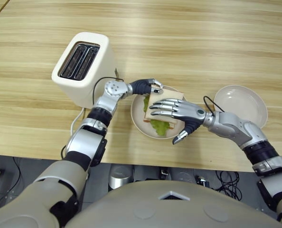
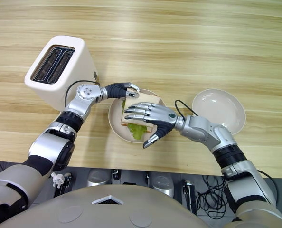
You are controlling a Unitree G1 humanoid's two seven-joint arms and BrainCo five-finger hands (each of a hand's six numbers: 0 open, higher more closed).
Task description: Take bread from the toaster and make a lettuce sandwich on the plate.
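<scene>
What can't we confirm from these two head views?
- Sandwich layers beneath the top bread slice: both views, covered by the right hand; just lettuce and a thin reddish layer poke out.
- Whether the left hand grips that slice: both views, contact too small, partly behind slice.
- Toaster slot bottoms: both views, too dark.

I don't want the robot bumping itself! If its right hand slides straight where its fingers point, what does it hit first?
Probably its own left arm, just past the plate. The right hand lies over the bread, pointing that way; heights are hard to judge.
</scene>
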